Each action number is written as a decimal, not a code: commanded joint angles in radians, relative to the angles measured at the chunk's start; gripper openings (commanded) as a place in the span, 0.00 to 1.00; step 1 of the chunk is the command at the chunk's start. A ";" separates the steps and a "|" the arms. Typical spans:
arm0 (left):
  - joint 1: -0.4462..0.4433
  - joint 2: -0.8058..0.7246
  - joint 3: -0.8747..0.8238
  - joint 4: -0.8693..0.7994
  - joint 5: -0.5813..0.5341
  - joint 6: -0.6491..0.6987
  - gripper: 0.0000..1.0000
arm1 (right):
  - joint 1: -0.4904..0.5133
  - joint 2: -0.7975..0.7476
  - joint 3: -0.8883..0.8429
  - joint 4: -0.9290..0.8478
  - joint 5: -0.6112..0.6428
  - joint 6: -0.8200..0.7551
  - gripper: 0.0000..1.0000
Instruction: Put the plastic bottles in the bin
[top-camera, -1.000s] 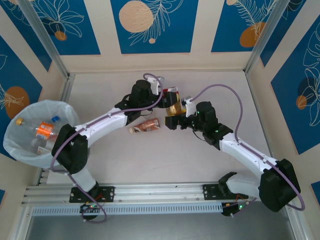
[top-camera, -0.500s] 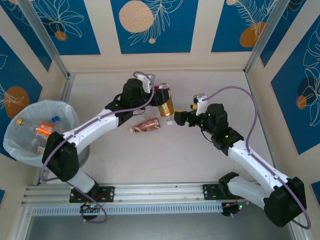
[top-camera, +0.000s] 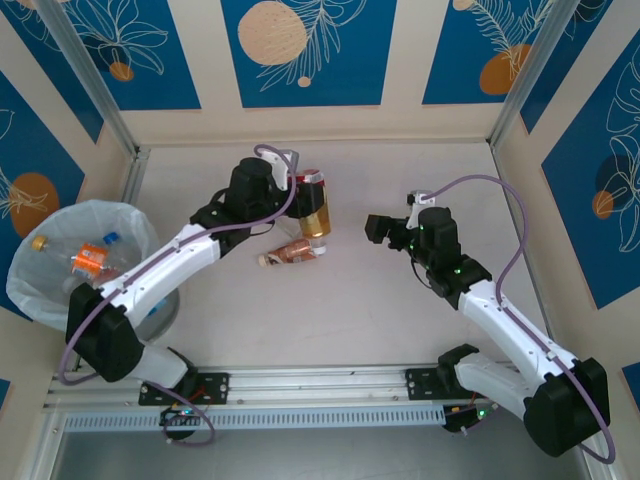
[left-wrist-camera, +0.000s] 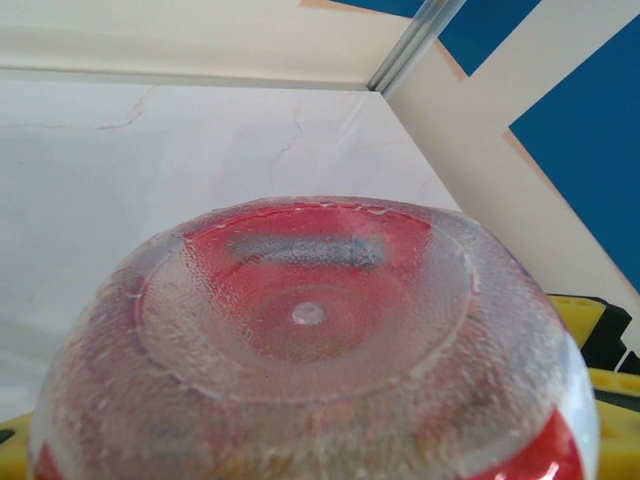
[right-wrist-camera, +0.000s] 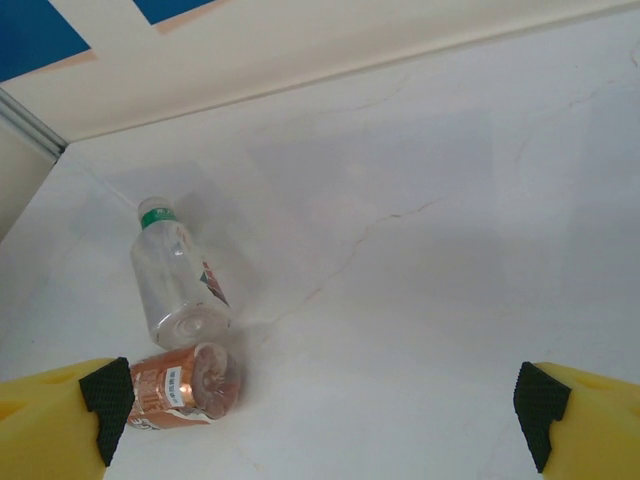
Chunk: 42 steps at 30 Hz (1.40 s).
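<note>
Here, bottle (top-camera: 316, 214), clamped in left gripper (top-camera: 301, 192)

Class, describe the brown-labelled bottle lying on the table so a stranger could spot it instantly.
Find the pale table between the two arms. Beside the left gripper, which holds a red-and-gold bottle, the brown-labelled bottle lies on its side. Its coppery label sets it apart from the clear green-capped bottle nearby.
</note>
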 joint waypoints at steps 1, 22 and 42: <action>0.009 -0.056 0.055 -0.090 -0.059 0.087 0.54 | -0.003 0.011 0.008 -0.026 0.022 0.042 1.00; 0.009 -0.238 0.245 -0.379 -0.597 0.340 0.54 | -0.004 0.078 0.034 0.037 0.024 0.089 0.99; 0.010 -0.301 0.365 -0.539 -1.136 0.506 0.52 | 0.000 0.192 0.094 0.041 -0.027 0.104 0.99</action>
